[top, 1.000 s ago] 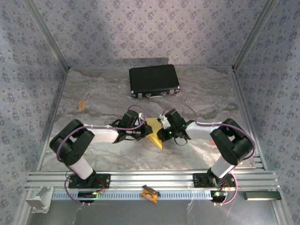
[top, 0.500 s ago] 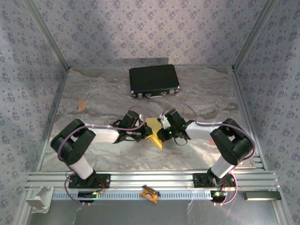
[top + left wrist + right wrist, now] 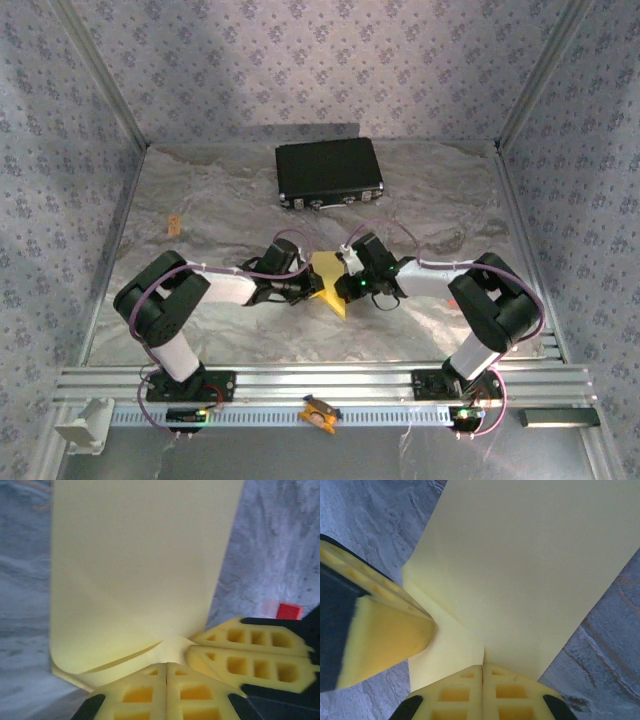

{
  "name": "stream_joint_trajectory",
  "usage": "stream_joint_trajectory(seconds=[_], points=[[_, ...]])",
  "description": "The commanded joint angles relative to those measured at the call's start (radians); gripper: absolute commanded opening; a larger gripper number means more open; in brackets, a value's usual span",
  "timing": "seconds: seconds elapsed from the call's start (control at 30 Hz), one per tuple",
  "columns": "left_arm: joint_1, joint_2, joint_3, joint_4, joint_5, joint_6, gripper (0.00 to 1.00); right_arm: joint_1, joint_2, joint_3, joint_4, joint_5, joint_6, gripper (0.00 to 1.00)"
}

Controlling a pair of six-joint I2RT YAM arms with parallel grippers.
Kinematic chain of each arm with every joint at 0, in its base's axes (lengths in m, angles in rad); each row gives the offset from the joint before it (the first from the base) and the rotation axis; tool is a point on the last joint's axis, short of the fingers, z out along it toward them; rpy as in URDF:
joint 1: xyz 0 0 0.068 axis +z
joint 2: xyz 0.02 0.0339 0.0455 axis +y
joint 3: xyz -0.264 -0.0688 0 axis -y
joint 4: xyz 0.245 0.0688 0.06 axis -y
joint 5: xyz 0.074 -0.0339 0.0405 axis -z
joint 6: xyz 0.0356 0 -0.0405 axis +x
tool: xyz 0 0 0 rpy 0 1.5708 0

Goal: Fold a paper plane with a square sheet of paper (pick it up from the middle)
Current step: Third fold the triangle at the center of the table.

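A thin yellow sheet of paper (image 3: 327,272), partly folded, sits at the middle of the grey marble-patterned table (image 3: 200,200), a little nearer the near edge than the far one. From above it looks like a narrow wedge. Its long axis runs from far to near, leaning slightly right, and its sharp tip points toward the near edge. The left gripper (image 3: 305,289) meets it from the left and the right gripper (image 3: 346,287) from the right, close beside each other at the paper. In the left wrist view the left arm's yellow pads (image 3: 137,692) are pressed flat together, pinching a curled fold of the sheet at their tips. The right wrist view shows the right arm's pads (image 3: 507,695) closed tight, with the sheet's crease caught in the seam. A black rectangular hard case (image 3: 329,173) lies at the middle of the far edge, well apart from the paper. A small orange clip (image 3: 173,224) lies near the left edge.
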Motion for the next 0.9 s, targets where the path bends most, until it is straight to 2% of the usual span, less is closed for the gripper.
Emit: stream_joint_trajectory(seconds=[0.0, 0.33, 0.4, 0.53, 0.63, 0.73, 0.87], points=[[-0.006, 0.021, 0.005, -0.027, -0.018, 0.026, 0.05, -0.005, 0.027, 0.001, -0.034, 0.024, 0.015, 0.0], [-0.006, 0.046, 0.0, -0.029, -0.015, 0.034, 0.05, -0.007, 0.004, 0.013, -0.05, -0.002, 0.024, 0.01], [-0.006, 0.046, 0.002, -0.028, -0.016, 0.037, 0.05, -0.01, -0.016, 0.021, -0.065, -0.008, 0.031, 0.06], [-0.006, 0.046, 0.006, -0.029, -0.012, 0.041, 0.05, -0.038, -0.085, 0.047, -0.131, -0.02, 0.064, 0.3], [-0.006, 0.047, 0.009, -0.025, -0.012, 0.044, 0.05, -0.07, -0.148, 0.05, -0.178, -0.034, 0.088, 0.38], [-0.007, 0.047, 0.009, -0.018, -0.013, 0.045, 0.05, -0.09, -0.196, 0.046, -0.205, -0.093, 0.105, 0.4], [-0.007, 0.051, 0.008, -0.014, -0.012, 0.043, 0.05, -0.057, -0.178, 0.06, -0.204, -0.246, 0.129, 0.33]])
